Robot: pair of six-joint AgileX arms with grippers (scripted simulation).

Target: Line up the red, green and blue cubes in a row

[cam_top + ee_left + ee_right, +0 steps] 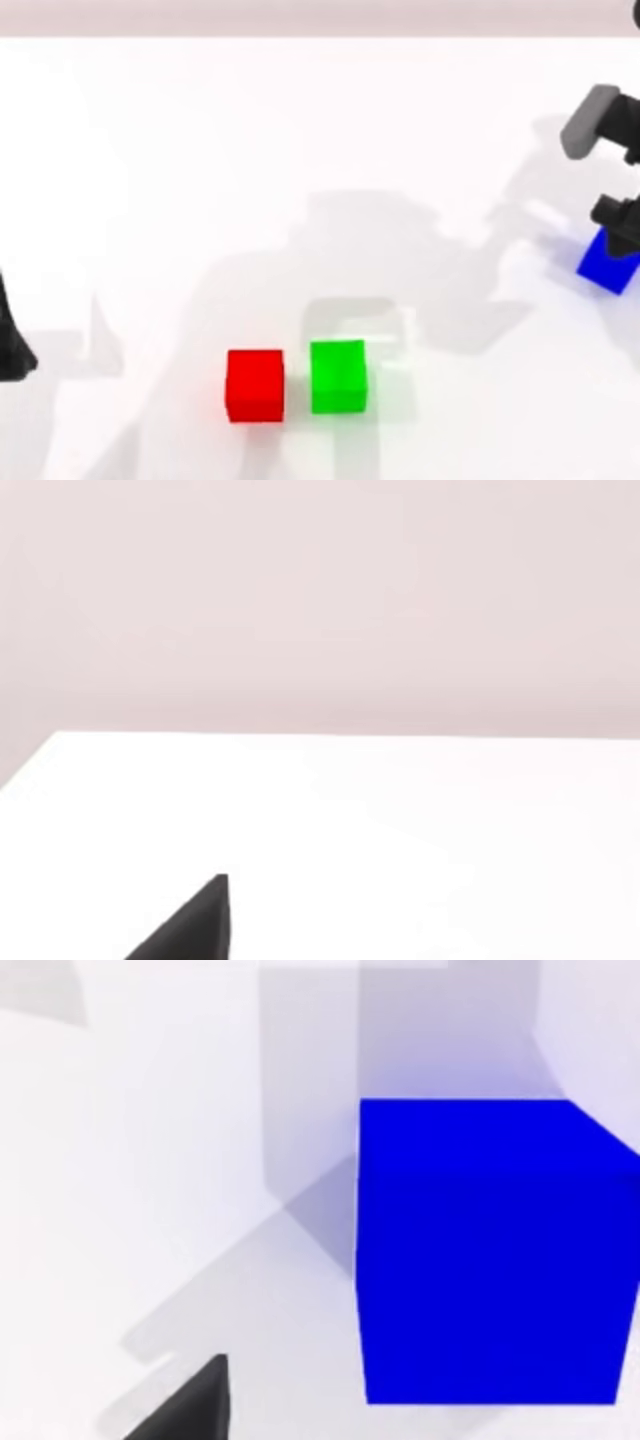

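Blue cube: it lies at the far right of the table, well apart from the other two cubes, and it rests on the surface.
Red cube and green cube: they stand side by side near the front middle, with a narrow gap between them, so the row is already begun.
Right gripper: it hangs directly over the blue cube and partly covers its far edge. In the right wrist view the cube is very close and off to one side of the single dark fingertip that shows. I cannot tell whether the fingers are apart or together.
Left arm: it is parked at the left edge of the table, far from every cube.
Nearer arm: clearly the right one.
Direction for the move: I judge the cube must travel left, to the free place beside the green cube.
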